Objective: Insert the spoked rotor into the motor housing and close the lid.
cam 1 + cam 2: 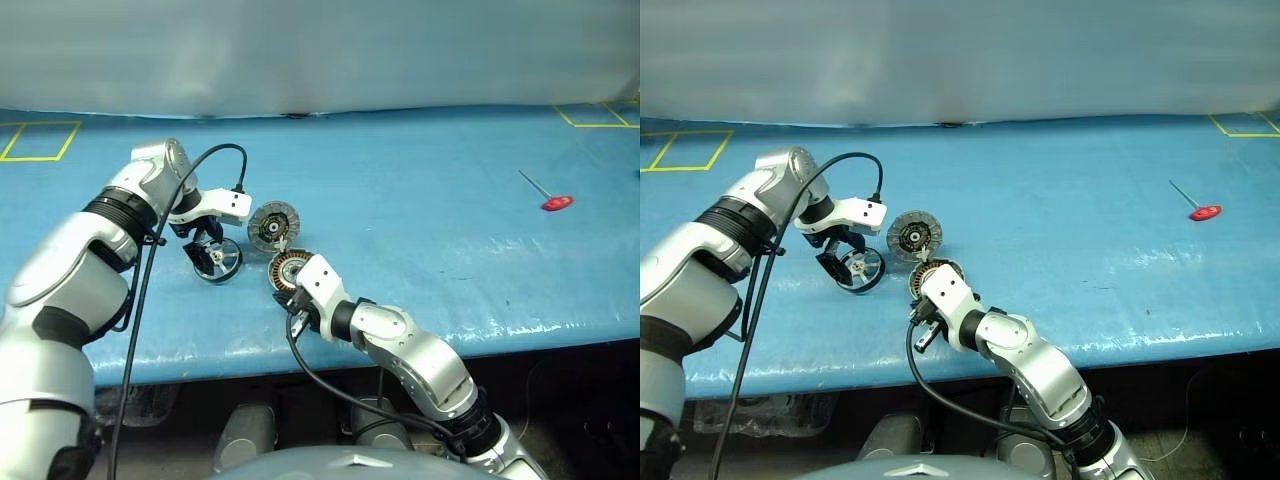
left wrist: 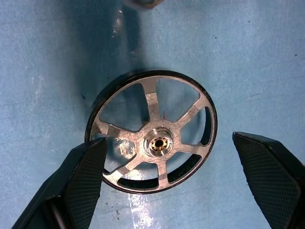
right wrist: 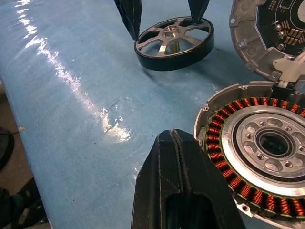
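- Left arm [image 1: 70,265]: glossy silver-white shells, rounded and bulky, broken by black joint bands and a ribbed black collar [image 1: 118,215] near the wrist.
- A white block-shaped wrist unit [image 1: 220,205] sits ahead of that collar.
- Black cable [image 1: 150,255] loops off the left arm, arcs over the top and plugs into the white unit.
- Left gripper [image 2: 167,183]: 2 black fingers [image 2: 83,183], broad, wedge-shaped, faces covered in fine cross-hatched texture.
- Right arm [image 1: 410,360]: same silver shells, black ribbed ring lower down, white wrist housing [image 1: 320,280].
- Another black cable [image 1: 330,385] curls under the right arm.
- Right gripper [image 3: 183,181]: smooth matte-black fingers.
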You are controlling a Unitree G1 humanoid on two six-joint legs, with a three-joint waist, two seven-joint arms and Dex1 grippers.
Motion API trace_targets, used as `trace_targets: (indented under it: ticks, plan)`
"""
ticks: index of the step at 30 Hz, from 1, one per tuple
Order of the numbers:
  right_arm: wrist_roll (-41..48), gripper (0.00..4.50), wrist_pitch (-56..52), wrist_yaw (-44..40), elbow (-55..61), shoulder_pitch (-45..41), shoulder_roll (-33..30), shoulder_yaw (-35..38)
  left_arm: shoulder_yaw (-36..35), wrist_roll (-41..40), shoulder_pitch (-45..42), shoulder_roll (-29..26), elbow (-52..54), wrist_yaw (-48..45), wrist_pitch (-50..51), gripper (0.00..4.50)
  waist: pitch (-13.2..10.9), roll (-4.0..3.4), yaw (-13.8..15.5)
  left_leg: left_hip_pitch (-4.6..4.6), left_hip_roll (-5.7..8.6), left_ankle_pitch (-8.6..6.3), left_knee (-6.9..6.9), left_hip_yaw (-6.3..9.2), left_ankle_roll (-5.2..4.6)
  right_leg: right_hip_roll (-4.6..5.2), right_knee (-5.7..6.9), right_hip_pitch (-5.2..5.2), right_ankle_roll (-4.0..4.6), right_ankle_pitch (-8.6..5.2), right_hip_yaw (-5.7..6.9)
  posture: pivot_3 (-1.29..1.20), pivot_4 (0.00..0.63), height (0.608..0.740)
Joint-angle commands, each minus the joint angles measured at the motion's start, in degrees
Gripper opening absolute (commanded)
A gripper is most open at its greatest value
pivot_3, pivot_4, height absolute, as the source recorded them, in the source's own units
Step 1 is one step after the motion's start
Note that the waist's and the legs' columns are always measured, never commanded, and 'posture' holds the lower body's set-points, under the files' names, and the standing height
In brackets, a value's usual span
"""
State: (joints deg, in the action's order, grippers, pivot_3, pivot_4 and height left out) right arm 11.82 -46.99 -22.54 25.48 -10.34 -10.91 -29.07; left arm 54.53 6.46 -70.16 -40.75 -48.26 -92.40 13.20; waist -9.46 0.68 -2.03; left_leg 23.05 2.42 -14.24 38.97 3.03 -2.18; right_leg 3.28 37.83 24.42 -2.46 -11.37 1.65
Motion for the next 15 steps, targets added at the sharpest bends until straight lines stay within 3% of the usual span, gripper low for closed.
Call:
trace_targets:
  ticks: [1,6,9,12,15]
  plan:
    - [0.0,0.0,0.4,-0.4,0.9,-0.8,0.3,-0.2,-2.0,0.3,-1.5,-0.6,1.4,-0.1,0.0,4.49,0.0,0.0,0.0,0.0,0.0,0.0,0.03,0.0,0.0,0.0,0.01,-0.01,0.0,0.0,0.0,0.0,0.15,0.74]
    - [0.0,0.0,0.5,-0.5,0.8,-1.1,0.3,-0.5,-3.6,1.5,-1.3,0.2,1.0,-0.1,-0.2,4.49,0.0,0.03,0.0,0.01,0.0,0.0,0.08,0.0,0.0,0.0,0.02,-0.01,-0.02,0.02,0.0,0.0,0.15,0.74]
    - [-0.1,0.0,0.4,-0.4,0.9,-1.0,0.2,-0.5,-4.2,2.6,-0.9,0.3,0.7,-0.1,-0.4,3.95,0.0,0.04,0.0,0.05,0.01,-0.01,0.08,0.0,-0.02,0.0,0.02,0.01,-0.02,0.02,0.0,0.0,0.15,0.74]
    - [-0.1,0.0,0.3,-0.4,1.0,-0.8,0.0,-0.6,-5.3,3.3,-0.8,0.6,0.4,-0.1,-0.3,3.01,0.0,0.05,0.0,0.09,0.01,-0.02,0.08,0.0,-0.03,0.01,0.01,0.04,-0.02,0.02,0.0,0.0,0.15,0.74]
    - [-0.1,0.0,0.2,-0.3,1.1,-0.8,-0.1,-0.6,-5.8,3.8,-1.0,0.7,-0.2,-0.1,-0.5,3.01,0.0,0.05,0.0,0.12,0.01,-0.02,0.08,0.0,-0.03,0.01,0.01,0.07,-0.02,0.02,0.0,0.0,0.15,0.74]
